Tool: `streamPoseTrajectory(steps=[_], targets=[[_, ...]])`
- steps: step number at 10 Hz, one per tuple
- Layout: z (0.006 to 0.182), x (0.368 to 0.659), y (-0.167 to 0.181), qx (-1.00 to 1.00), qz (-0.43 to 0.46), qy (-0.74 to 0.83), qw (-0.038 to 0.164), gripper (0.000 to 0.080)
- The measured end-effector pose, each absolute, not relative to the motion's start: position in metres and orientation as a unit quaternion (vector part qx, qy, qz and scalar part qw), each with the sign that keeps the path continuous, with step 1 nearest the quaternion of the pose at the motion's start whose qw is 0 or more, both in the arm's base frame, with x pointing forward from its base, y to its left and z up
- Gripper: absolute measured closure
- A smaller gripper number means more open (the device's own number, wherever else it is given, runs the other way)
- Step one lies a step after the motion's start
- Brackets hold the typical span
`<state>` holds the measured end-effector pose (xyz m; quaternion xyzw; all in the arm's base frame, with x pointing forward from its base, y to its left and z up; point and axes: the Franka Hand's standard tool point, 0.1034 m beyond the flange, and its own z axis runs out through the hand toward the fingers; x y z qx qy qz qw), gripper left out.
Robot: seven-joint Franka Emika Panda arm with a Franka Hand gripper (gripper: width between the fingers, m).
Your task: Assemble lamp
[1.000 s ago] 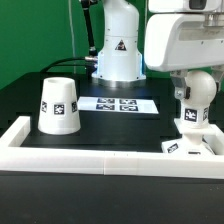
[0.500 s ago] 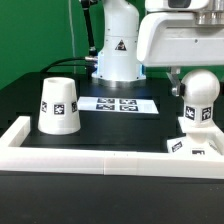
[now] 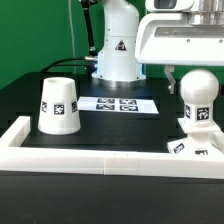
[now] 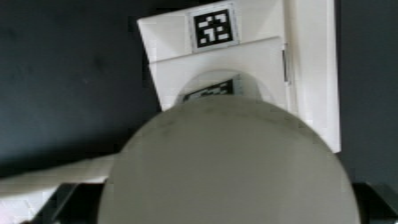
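Note:
The lamp's round bulb (image 3: 198, 95) stands upright on its stem on the flat base (image 3: 185, 147) at the exterior view's right. The cone shade (image 3: 58, 105) rests apart on the black table at the exterior view's left. My gripper (image 3: 197, 72) is closed around the bulb, one finger (image 3: 170, 72) at its side. In the wrist view the bulb (image 4: 222, 160) fills the space under the gripper (image 4: 217, 215), with the tagged base (image 4: 214, 45) beyond it. The bulb is held.
The marker board (image 3: 118, 103) lies flat mid-table before the white robot pedestal (image 3: 118, 55). A long white border rail (image 3: 80, 160) runs along the front, with a side rail (image 4: 311, 60) right beside the base.
The gripper has turned in place around the bulb's sides. The bulb stayed standing on the base.

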<state>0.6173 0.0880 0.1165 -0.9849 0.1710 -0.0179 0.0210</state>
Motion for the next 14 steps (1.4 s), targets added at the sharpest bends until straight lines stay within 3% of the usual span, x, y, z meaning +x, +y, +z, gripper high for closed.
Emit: streamPoseTrajectory(steps=[6,10,11,14], targets=[[0.111,0.601,0.09,-0.899,0.047,0.435,0.014,0.0222],[0.11,0.6,0.089,-0.886,0.05,0.461,0.012,0.0222],[0.11,0.6,0.089,-0.886,0.05,0.46,0.012,0.012],[0.118,0.598,0.094,-0.894,0.049,0.445,0.012,0.0101]])
